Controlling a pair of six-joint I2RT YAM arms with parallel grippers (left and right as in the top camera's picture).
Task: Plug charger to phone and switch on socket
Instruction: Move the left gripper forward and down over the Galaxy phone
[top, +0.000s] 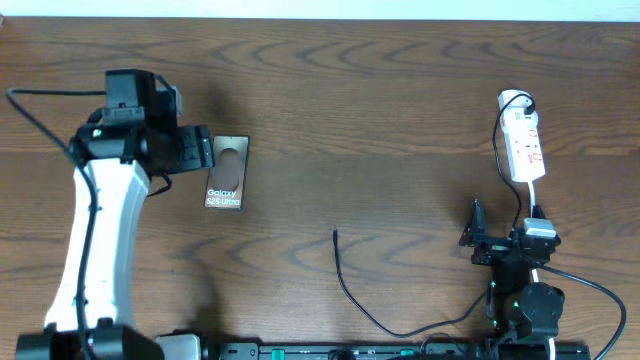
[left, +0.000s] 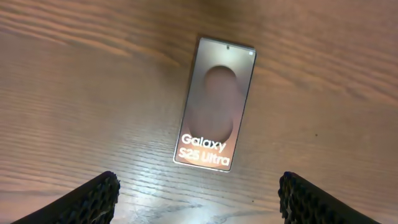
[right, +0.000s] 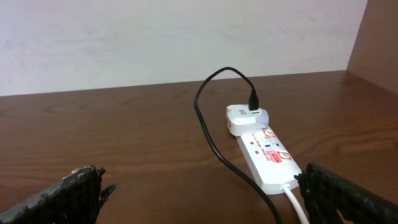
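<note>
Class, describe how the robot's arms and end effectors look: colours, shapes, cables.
The left arm has a long white link, black joints and a thin black cable looping off it. The right arm is compact and black, with a black cable loop. The left end effector and right end effector have black, bumpy-textured fingers.

table (top: 400, 100) — dark wood | on it: phone (top: 225, 172) | charger (top: 345, 287) | socket (top: 524, 145)

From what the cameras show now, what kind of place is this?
Probably an indoor robot test bench rather than a home: a wooden table against a plain pale wall, with a phone, a power strip and a black charger cable laid out.
</note>
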